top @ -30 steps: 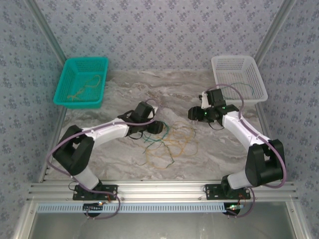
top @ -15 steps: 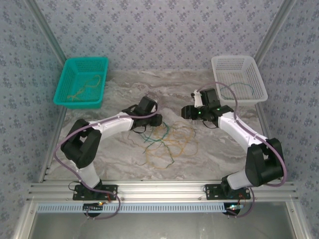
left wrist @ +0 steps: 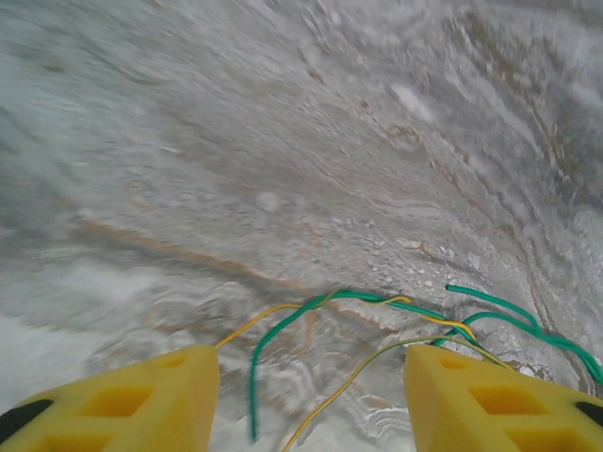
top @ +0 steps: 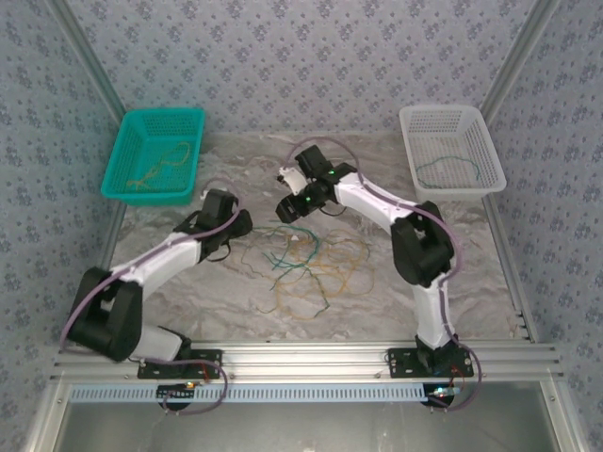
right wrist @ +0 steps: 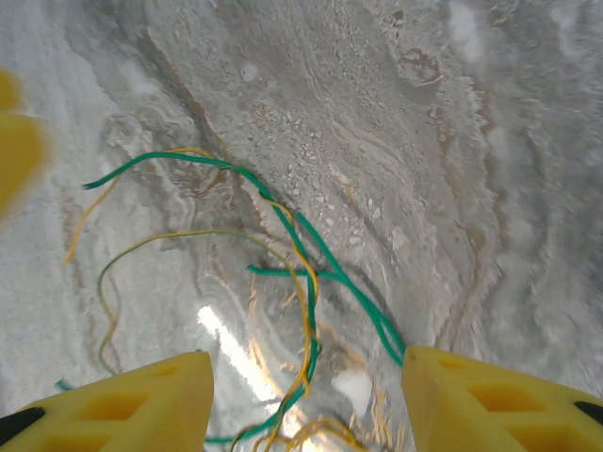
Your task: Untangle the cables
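A loose tangle of green and orange-tan cables (top: 306, 264) is seen on the marble desk (top: 377, 292), ahead of the arm bases. At its left edge the left end effector (top: 243, 223) is held released, with strands on the desk beneath its spread fingers (left wrist: 122, 400). At the far edge the right end effector (top: 285, 207) is likewise held released. Farther back, a tan strand (top: 160, 168) is contained in the teal basket (top: 122, 155) and a green strand (top: 457, 169) in the white basket (top: 443, 115).
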